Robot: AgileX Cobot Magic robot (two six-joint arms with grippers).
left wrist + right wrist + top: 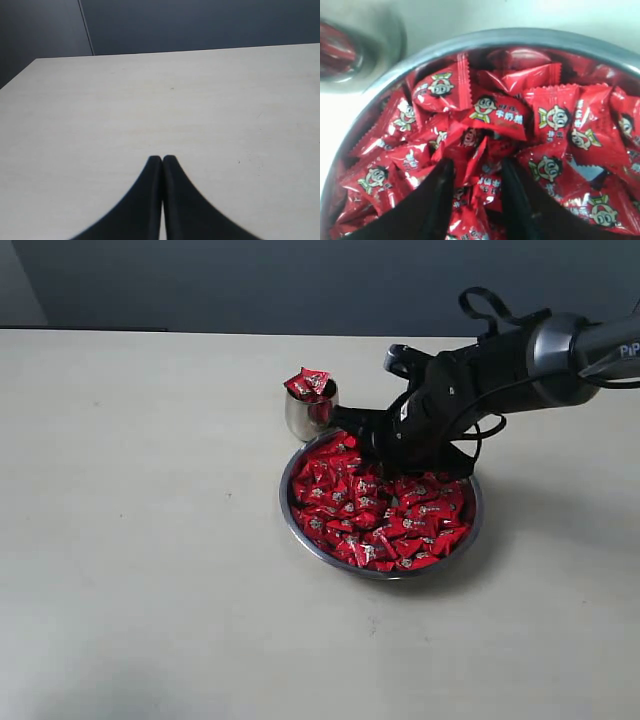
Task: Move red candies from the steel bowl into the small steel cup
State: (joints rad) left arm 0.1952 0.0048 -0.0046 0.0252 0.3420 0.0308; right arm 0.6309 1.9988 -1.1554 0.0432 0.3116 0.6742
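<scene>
The right gripper (477, 162) has its black jaws standing apart, tips pushed down into the heap of small shiny red wrapped candies (495, 112). A couple of the packets sit in the gap between the jaws, but I can't tell from here whether either jaw is pressing on one. Each wrapper carries a little white cartoon face.

The candies fill the wide shallow steel bowl (284, 502) almost to its thin rim, and the gripper works at the bowl's far side, on the side nearest the cup. Just beside that part of the rim stands the small shiny steel cup (305, 418), upright. I can't make out whether it touches the bowl. A few red packets (308, 382) poke up out of the cup's mouth, piled above its edge.

The black and grey right arm (520, 365) reaches in from the right of the exterior view, angled down over the bowl.

Bowl and cup rest on a pale, plain table (150, 490), with a dark wall behind it.

The left gripper (162, 159) is well apart from all this, over bare table, its jaws pressed together with nothing between them.
</scene>
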